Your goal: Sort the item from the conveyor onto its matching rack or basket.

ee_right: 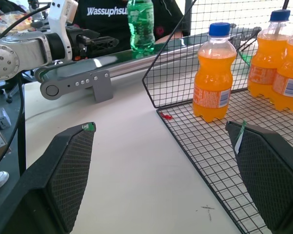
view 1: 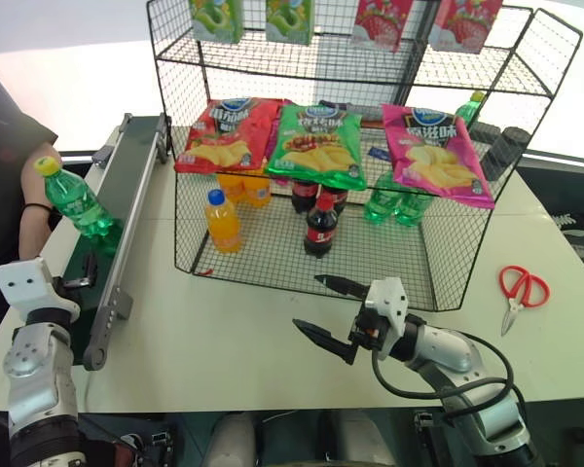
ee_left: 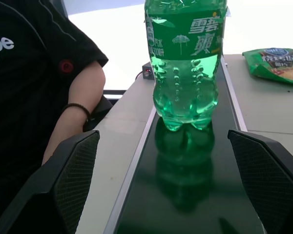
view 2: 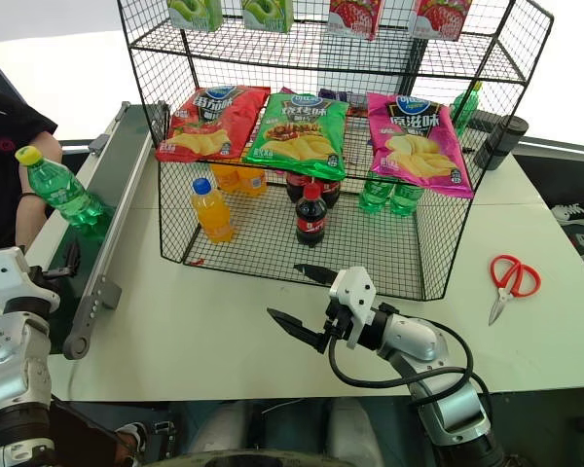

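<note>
A clear-green soda bottle (view 1: 78,204) with a yellow cap stands upright on the dark-green conveyor belt (view 1: 136,165). My left gripper (ee_left: 163,136) is open at the belt's near end. It points along the belt at the bottle (ee_left: 188,63), which stands a short way ahead between the lines of its fingers, untouched. My right gripper (view 1: 307,302) hangs open and empty above the table in front of the black wire rack (view 1: 448,282). The rack's bottom basket holds orange-drink bottles (view 1: 223,222), cola bottles (view 1: 320,229) and green bottles (view 1: 394,199).
Three chip bags (view 1: 316,146) lie on the rack's middle shelf and snack packets hang at the top. Red scissors (view 1: 519,292) lie on the table to the right. A person in a black shirt (view 1: 10,165) sits beside the conveyor on the left.
</note>
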Tool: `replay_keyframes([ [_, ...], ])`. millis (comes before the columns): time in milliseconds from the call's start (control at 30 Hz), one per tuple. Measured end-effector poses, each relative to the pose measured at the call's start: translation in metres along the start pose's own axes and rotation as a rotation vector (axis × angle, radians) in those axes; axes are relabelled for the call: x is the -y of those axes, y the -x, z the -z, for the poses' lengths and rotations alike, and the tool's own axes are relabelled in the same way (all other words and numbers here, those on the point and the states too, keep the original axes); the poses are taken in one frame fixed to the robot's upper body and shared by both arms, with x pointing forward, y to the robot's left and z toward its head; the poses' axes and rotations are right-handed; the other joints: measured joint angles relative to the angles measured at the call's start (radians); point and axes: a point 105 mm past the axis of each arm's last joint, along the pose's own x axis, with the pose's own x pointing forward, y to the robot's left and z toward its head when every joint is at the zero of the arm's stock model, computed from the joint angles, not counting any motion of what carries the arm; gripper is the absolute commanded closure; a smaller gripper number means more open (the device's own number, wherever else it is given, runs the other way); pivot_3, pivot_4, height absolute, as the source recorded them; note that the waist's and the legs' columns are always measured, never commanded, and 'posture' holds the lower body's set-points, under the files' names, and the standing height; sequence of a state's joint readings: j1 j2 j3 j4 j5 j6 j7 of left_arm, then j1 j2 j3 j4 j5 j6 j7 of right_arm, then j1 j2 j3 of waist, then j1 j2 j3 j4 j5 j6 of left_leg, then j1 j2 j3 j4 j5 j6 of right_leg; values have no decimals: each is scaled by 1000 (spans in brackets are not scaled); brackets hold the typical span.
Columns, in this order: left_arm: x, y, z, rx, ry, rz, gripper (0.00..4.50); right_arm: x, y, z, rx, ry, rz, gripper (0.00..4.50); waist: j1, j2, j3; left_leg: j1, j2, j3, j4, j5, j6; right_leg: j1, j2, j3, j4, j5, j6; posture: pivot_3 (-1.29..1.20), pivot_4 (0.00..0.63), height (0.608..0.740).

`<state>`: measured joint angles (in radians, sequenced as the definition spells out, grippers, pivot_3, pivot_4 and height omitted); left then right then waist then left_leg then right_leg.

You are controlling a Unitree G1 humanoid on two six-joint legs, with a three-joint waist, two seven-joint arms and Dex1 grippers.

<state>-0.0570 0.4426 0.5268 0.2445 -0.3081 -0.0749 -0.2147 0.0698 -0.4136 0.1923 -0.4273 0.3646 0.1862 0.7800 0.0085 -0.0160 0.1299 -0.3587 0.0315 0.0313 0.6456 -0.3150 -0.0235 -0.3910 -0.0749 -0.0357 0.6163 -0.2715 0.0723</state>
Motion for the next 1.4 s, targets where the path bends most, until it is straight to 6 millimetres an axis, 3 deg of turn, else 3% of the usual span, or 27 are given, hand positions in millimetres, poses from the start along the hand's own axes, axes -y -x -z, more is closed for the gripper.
replay_keyframes([
  [433, 3, -2, -1, 12, 2, 19, 0, 1, -5, -6, 12, 17, -23, 60, -3, 0, 0, 0, 0, 0, 0, 0, 0, 0, -1, 0, 0, 0, 0, 0, 150, 740],
  [567, 6, -2, -1, 14, 10, 41, 1661, 0, -7, -6, 8, 14, -32, 0, -1, 0, 0, 0, -1, 0, 0, 0, 0, 0, -1, -1, 0, 0, 0, 0, 150, 740],
  [600, 6, -2, -1, 14, 10, 42, 1766, 0, -7, -6, 7, 12, -34, 0, 0, 0, 0, 0, -1, 0, 0, 0, 0, 0, -2, -1, 0, 0, 0, 0, 150, 740],
  [867, 12, -3, -6, 22, 59, 92, 1765, 0, -8, -5, -3, -5, -39, 0, 1, -1, 0, -2, -1, 0, 0, 0, 0, -1, -2, -1, -1, 0, 0, 0, 150, 740],
  [1000, 25, -6, -39, 109, 64, 227, 1765, 0, -8, -5, -5, -9, -46, 0, -2, -4, 0, -12, -1, -1, 1, 0, -1, -9, -2, -2, -1, 0, 0, 0, 150, 740],
  [1067, 34, -6, -63, 161, 18, 323, 1765, 2, -7, -7, -4, -6, -53, 0, -5, -4, 0, -13, -2, -1, 1, 0, -1, -11, -2, -2, -1, 0, 0, 0, 150, 740],
  [1133, 55, -1, -87, 214, -13, 453, 1765, 5, -7, -10, -6, 5, -54, 0, -5, -2, 0, -13, -3, -1, 1, 0, -1, -10, -4, -2, -1, 0, 0, 0, 150, 740],
  [1200, 80, 10, -95, 230, -9, 595, 1765, 6, -8, -12, 0, 8, -58, 0, -8, -1, 0, -13, -4, -1, 1, 0, -1, -9, -5, -2, -2, 0, 0, 0, 150, 740],
  [1400, 150, 60, -57, 44, 4, 998, 1765, 12, -6, -14, -8, 7, -41, 0, -25, 0, 1, -13, -4, -1, 1, 0, 0, -9, -5, -3, -1, 0, 0, 0, 150, 740],
])
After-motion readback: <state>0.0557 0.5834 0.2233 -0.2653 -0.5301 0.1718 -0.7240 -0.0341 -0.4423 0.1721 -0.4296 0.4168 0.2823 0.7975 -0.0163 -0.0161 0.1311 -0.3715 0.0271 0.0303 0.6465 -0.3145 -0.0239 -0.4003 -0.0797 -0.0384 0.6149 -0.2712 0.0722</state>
